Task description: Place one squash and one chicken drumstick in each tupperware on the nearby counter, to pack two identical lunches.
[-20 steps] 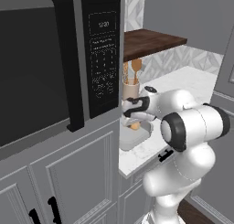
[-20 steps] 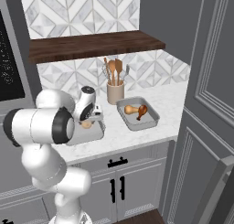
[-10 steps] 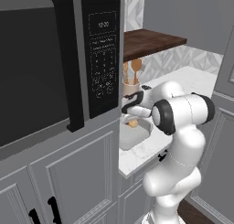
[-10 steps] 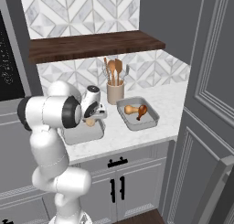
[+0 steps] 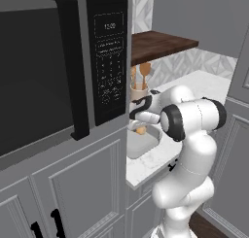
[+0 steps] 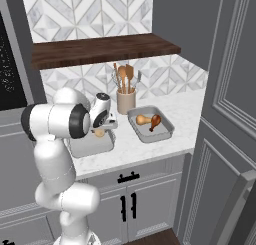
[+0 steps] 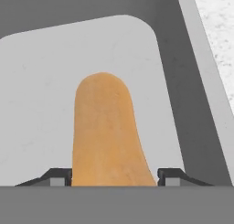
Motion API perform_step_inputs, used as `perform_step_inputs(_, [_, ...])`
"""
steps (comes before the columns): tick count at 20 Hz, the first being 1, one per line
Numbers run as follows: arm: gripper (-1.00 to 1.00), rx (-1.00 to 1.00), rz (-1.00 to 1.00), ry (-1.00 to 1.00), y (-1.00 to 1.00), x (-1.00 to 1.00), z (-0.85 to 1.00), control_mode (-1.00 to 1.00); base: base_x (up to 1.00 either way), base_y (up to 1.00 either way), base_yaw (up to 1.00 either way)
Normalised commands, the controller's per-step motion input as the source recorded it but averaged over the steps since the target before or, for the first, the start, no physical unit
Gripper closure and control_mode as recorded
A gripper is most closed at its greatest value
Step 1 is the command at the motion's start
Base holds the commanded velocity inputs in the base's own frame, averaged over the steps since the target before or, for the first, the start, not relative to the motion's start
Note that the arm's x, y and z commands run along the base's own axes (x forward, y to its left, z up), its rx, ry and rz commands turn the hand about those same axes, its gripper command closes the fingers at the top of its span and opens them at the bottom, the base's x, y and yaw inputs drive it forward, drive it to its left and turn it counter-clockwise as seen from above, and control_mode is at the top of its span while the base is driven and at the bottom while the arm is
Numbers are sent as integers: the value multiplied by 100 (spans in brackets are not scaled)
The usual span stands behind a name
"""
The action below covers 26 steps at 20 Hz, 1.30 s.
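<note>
1. Since a second ago your arm's elbow has swung up and over, while the hand has stayed low above the near tray; the trays have not shifted.

2. Left base view: your gripper hangs just over the near tupperware, with an orange squash under it. The hand points downward, which suits lowering the piece onto the tray floor. The tan utensil cup stands just behind.

3. Right base view: the gripper sits above the same tray on the counter. The far tupperware holds the dark chicken drumstick and a smaller orange piece beside it, well apart from your hand.

4. Hand view: the elongated squash lies between the two fingertips, pointing away over the tray's pale floor. You cannot tell whether the pads press it or have let go; small gaps seem to show on each side.

5. Judged from this, that tray lacks a drumstick, so one likely comes next.
</note>
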Motion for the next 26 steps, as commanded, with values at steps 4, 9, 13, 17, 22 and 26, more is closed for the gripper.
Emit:
perform_step_inputs(4, [-100, -1, 0, -7, 4, -42, 24, -100, 0, 0, 0])
perform_step_inputs(9, [-100, -1, 0, -8, 3, -51, 44, -100, 0, 0, 0])
perform_step_inputs(13, [-100, -1, 0, -4, 0, -77, 79, -100, 0, 0, 0])
perform_step_inputs(17, [-100, -1, -4, 0, -6, -84, 98, -100, 0, 0, 0])
perform_step_inputs(22, [-100, -1, -12, 5, -26, -87, 88, -100, 0, 0, 0])
perform_step_inputs(26, [-100, -5, -10, 1, -39, -97, 61, -100, 0, 0, 0])
